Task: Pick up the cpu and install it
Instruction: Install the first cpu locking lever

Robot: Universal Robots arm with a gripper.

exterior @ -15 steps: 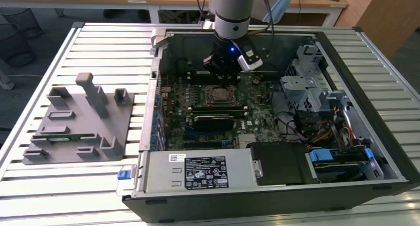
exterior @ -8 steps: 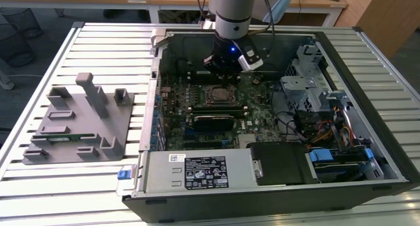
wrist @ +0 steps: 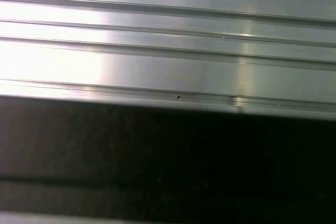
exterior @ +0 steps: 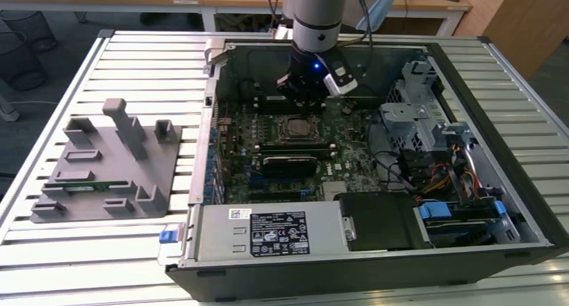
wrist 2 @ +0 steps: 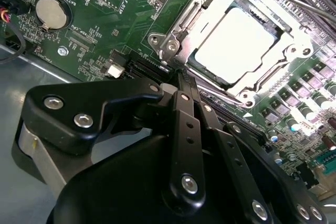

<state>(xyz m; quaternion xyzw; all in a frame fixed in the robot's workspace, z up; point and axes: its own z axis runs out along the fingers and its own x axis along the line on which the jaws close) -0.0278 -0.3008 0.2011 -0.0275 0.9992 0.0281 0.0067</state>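
The cpu (wrist 2: 233, 43), a silver square plate, lies flat inside the socket's metal frame (wrist 2: 176, 40) on the green motherboard (wrist 2: 115, 19). In the second wrist view my gripper (wrist 2: 176, 75) has its black fingers drawn together, shut on nothing. Their tips sit right at the frame's edge beside the cpu; I cannot tell whether they touch it. In the exterior view the gripper (exterior: 307, 101) hangs inside the open computer case, just behind the socket (exterior: 298, 127).
The case walls (exterior: 213, 119) surround the board, with a drive cage and cables (exterior: 427, 146) on the exterior view's right and a power supply (exterior: 266, 233) in front. A grey fixture (exterior: 106, 166) holding a green memory stick (exterior: 89, 184) stands on the slatted table (exterior: 142, 59).
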